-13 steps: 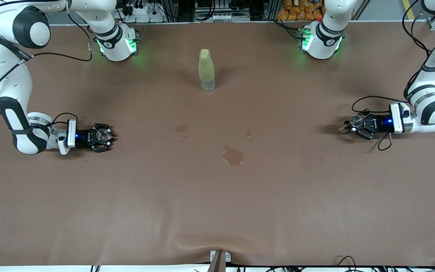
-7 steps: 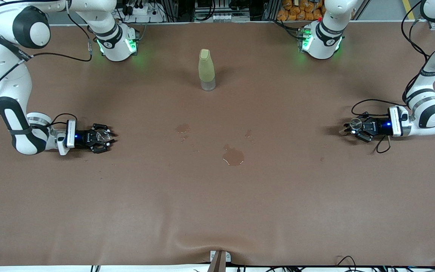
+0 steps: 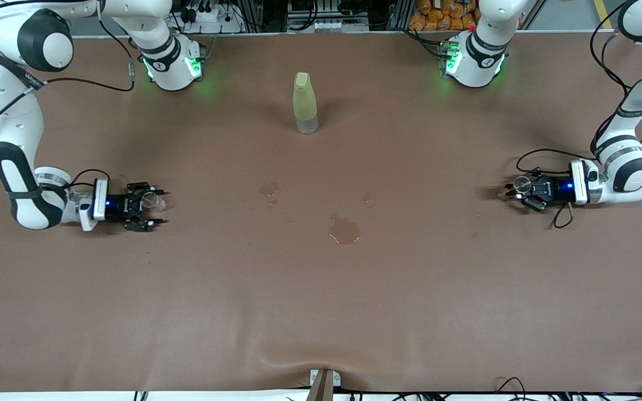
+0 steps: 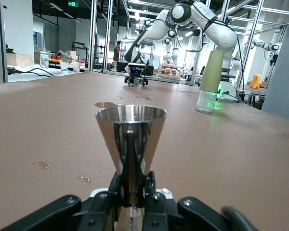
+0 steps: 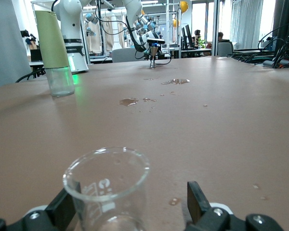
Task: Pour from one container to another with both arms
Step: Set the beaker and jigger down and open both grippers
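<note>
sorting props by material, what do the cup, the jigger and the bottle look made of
Cup: clear, colourless glass by its look; the table shows straight through it, though clear plastic can't be ruled out.
Jigger: polished metal, likely steel; its cone has a silvery mirror finish with dark reflections.
Bottle: matte yellow-green upper part, probably plastic or a coating, over a clear base of glass or plastic.

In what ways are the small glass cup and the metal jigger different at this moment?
The glass cup is clear and nearly straight-walled; the jigger is shiny metal and flares to a wide rim. The cup stands free between the open fingers of the right gripper; the jigger is clamped at its waist by the left gripper. Both are upright and small.
</note>
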Motion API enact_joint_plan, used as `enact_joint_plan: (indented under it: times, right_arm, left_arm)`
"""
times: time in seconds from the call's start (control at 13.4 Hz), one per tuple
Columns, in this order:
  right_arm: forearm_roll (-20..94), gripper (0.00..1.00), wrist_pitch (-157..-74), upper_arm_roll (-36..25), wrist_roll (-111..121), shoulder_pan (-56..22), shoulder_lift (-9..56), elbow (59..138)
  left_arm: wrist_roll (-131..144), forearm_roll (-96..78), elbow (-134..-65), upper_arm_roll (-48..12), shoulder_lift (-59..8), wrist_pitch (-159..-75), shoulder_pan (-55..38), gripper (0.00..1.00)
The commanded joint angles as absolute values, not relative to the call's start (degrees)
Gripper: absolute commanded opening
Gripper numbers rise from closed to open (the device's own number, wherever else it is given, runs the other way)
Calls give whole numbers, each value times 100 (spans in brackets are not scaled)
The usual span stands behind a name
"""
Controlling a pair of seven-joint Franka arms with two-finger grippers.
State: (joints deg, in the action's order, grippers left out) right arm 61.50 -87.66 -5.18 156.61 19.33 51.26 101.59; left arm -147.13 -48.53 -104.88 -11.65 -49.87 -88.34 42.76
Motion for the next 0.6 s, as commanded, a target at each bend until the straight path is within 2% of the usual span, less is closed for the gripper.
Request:
enact_joint_plan:
  times: [0.0, 0.07, 0.22, 0.3, 0.37, 0.52]
  right_arm:
    - [5986, 100, -8552, -483, 15761, 2162, 5063, 9836]
    - [5829, 100, -8526, -492, 15533, 2206, 5028, 9722]
    - [5521, 100, -8429, -527, 15023, 2250, 4835, 9520]
    - [5415, 100, -8429, -667, 14786, 2233, 4747, 9440]
    - [5318, 100, -8429, -729, 14487, 2215, 4607, 9405]
    - [4950, 100, -8437, -852, 13506, 2127, 4134, 9404]
  left_arm:
    - [-14739, -4711, -10345, -1204, -5063, -8684, 4333, 39]
    - [-14748, -4702, -10336, -1204, -5063, -8684, 4333, 56]
    - [-14739, -4693, -10310, -1204, -5045, -8684, 4342, 77]
    - [-14713, -4685, -10283, -1204, -5045, -8684, 4333, 92]
    - [-14687, -4615, -10231, -1195, -5036, -8684, 4342, 100]
    - [-14643, -4588, -10065, -1187, -5010, -8684, 4385, 100]
